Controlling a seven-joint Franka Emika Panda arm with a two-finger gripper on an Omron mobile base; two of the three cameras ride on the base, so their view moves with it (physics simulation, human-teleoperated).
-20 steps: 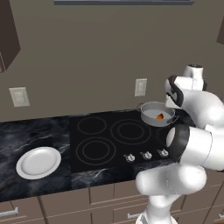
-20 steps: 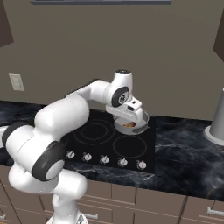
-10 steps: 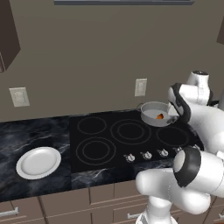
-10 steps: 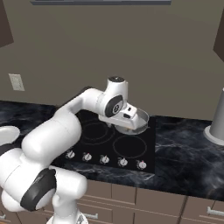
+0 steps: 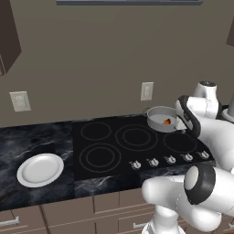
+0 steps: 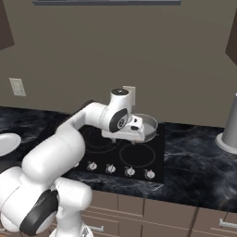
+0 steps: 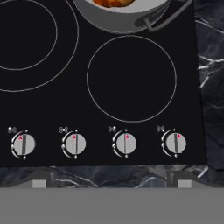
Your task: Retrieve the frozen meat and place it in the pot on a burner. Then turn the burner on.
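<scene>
The grey pot (image 5: 161,119) stands on the back right burner of the black cooktop (image 5: 119,153). The orange-brown frozen meat (image 5: 167,121) lies inside it, and its edge (image 7: 111,2) shows at the top of the hand view. My gripper (image 6: 134,140) hangs open over the front right burner (image 7: 131,78), just in front of the pot (image 6: 149,124), with nothing between its fingers. In the hand view my gripper (image 7: 109,183) points down at the row of knobs, with the third knob (image 7: 126,143) nearest its middle.
Several silver knobs (image 5: 170,159) line the cooktop's front edge. A white plate (image 5: 40,169) lies on the dark marble counter to the left. A tall grey cylinder (image 6: 229,126) stands on the counter at the far right.
The hand has come away from over the pot toward the front of the cooktop and lower. The elbow has swung outward. Pot, meat and plate lie where they were.
</scene>
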